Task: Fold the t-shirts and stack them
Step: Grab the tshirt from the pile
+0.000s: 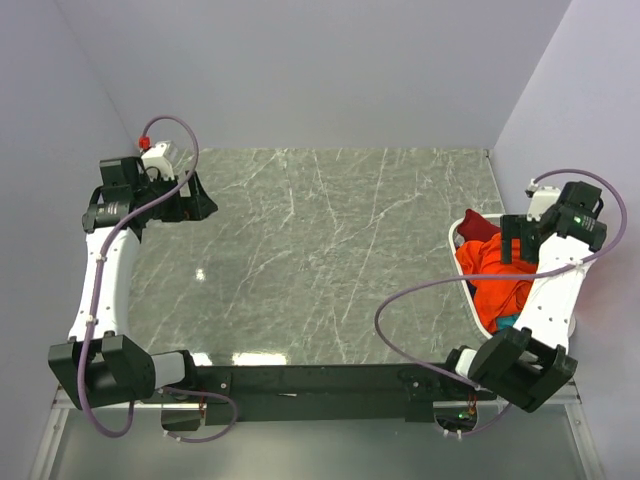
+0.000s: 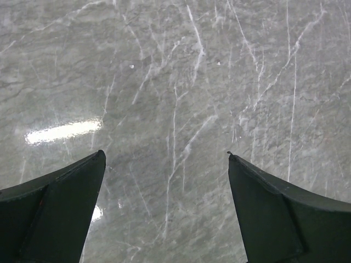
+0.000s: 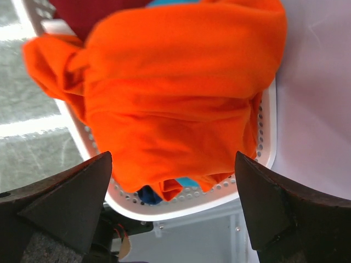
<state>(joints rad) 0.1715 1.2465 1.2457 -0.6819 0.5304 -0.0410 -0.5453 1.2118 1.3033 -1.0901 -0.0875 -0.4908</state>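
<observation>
grey marbled desk (image 1: 300, 250) spans beneath the left claw (image 2: 164, 159), jaws fully spread, gripping nothing. right claw (image 3: 173, 159), equally wide and empty, hangs above the white basket (image 3: 266, 137). orange t-shirt (image 3: 181, 93) lies heaped directly below it, topmost over the dark red t-shirt (image 3: 98, 11) and blue t-shirt (image 3: 148, 194), so it is probably the first pick.

The left gripper (image 2: 165, 154) hangs over the table (image 2: 181, 71) with its jaws spread wide. Its two dark fingers (image 2: 55, 213) come in from the lower left and lower right corners of the frame, tips well apart, with only marble showing between them. The table is grey-green, crossed by thin white veins. A bright streak of glare (image 2: 63, 131) lies at the left, just above the finger there. A smaller spot shines at that finger's inner edge.
</observation>
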